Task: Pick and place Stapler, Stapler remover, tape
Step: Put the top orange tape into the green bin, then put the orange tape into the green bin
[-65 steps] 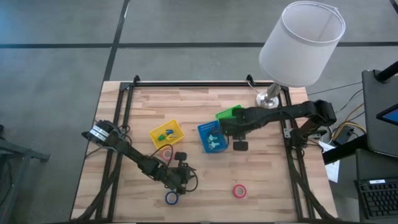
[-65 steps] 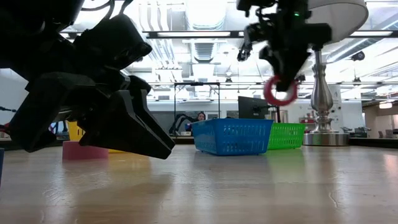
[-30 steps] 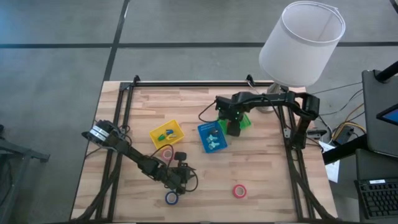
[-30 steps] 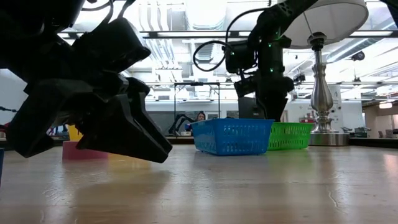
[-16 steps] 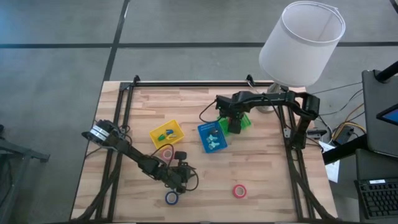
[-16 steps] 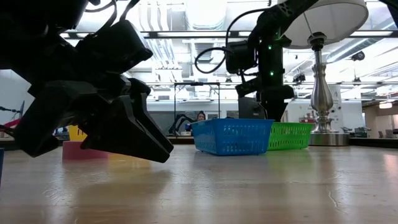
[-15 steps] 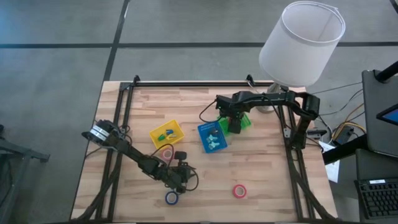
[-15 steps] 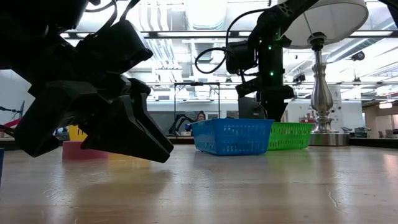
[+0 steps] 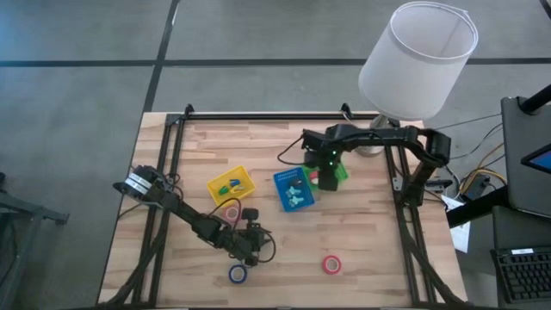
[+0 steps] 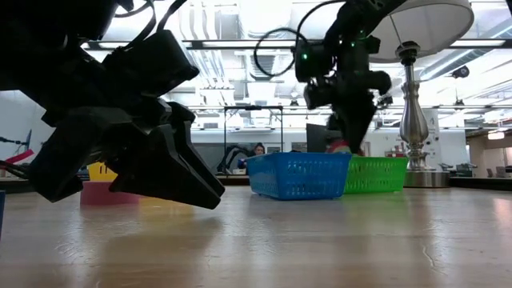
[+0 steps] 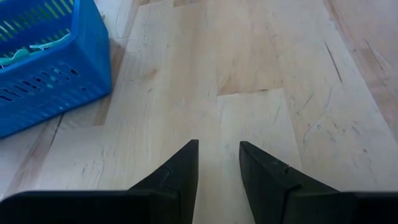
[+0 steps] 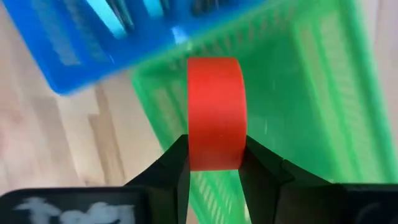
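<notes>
The pale wooden plank table [image 9: 362, 250] sits on a grey floor, with a big white-shaded lamp [image 9: 417, 60] on a metal base at its far right corner.

Nearest the front edge, a small blue ring of tape [image 9: 238, 274] lies just in front of the left gripper [image 9: 251, 251], and a red ring of tape [image 9: 331, 263] rests well off to that gripper's right. The left gripper hangs low over bare wood, its two dark fingers [image 11: 180, 174] slightly parted with nothing between them. Just behind it lies a pink ring of tape [image 9: 231, 212], and beyond that a yellow plastic bin [image 9: 231, 182] with small items inside.

Farther back, the blue slotted plastic bin [image 9: 293, 189] holds pale blue-green pieces. Right beside it, the right gripper [image 9: 328, 172] is poised over the green slotted plastic bin [image 12: 311, 93], its fingers pinching a red tape roll [image 12: 216, 112] on both flat sides, the roll held on edge above the green bin's open top.
</notes>
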Robot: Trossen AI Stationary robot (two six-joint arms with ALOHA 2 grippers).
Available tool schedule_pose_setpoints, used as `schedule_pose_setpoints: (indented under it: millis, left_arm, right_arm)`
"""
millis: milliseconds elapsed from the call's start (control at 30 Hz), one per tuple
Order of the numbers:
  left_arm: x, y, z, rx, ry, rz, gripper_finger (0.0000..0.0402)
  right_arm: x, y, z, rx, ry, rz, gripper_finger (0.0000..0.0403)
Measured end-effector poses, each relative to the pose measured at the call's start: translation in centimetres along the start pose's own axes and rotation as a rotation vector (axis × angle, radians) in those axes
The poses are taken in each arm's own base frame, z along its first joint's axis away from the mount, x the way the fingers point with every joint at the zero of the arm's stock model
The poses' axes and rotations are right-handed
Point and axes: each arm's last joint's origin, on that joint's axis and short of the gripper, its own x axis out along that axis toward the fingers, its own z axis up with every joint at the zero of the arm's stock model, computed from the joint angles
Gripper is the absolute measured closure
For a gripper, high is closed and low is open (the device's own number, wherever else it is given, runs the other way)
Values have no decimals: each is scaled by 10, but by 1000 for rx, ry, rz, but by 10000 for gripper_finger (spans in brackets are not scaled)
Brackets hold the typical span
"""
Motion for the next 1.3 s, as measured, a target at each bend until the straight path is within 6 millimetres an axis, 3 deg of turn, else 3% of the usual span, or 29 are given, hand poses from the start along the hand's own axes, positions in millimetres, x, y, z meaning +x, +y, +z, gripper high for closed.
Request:
schedule_pose_setpoints:
  millis: [100,367,600,900,1133,1300]
  left_arm:
    - [0,0,0,1,2,0,282]
    - [0,0,-1,3,6,-7,282]
    - [0,0,0,12,6,-6,282]
    - [2,4,0,34,8,4,282]
    - [4,7,1,30,10,14,282]
    - [4,7,1,39,10,13,282]
  right_arm:
    - [-2,-6,1,32,-25,-18,295]
    - [6,-17,-4,169,14,-44,227]
    - [7,-24,-8,190,59,-279,200]
    - [11,-21,-9,155,50,-266,238]
    - [10,-15,14,162,-217,5,266]
    - [6,-14,26,106,-336,-12,280]
